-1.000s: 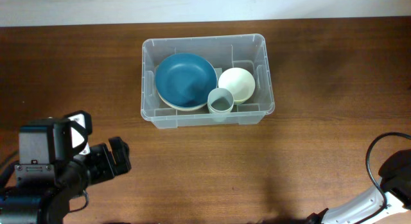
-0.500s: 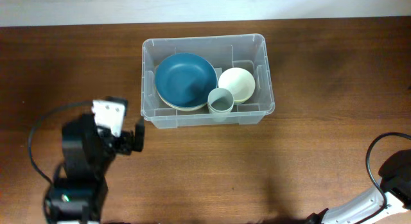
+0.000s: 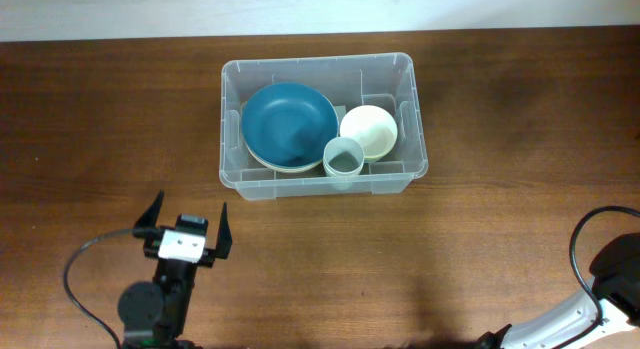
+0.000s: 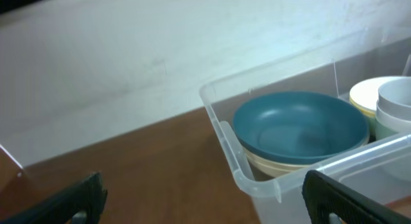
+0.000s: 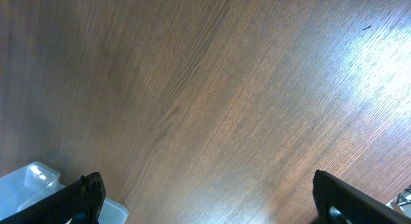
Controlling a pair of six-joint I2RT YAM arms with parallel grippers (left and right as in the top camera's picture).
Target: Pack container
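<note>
Down at the left, the left gripper (image 3: 186,219) hangs over the wooden table (image 3: 500,219). Its fingers are splayed wide, nothing is between them, and it sits just short of the front left corner of the container (image 3: 318,62). Its wrist camera looks out across the table, with the container on the right of its view. The clear bin stands in the middle of the table toward the far edge. Inside it, on the left, there's the big blue bowl (image 3: 290,124), nested on a cream-coloured one whose edge peeks out beneath. To its right sits the small cream bowl (image 3: 368,131). Against the near wall, a pale grey cup (image 3: 344,161) stands upright just in front of both. Over to the right, the right gripper (image 5: 218,201) is spread wide too, empty, facing bare wood. One corner of the bin shows at the lower left of its view.
</note>
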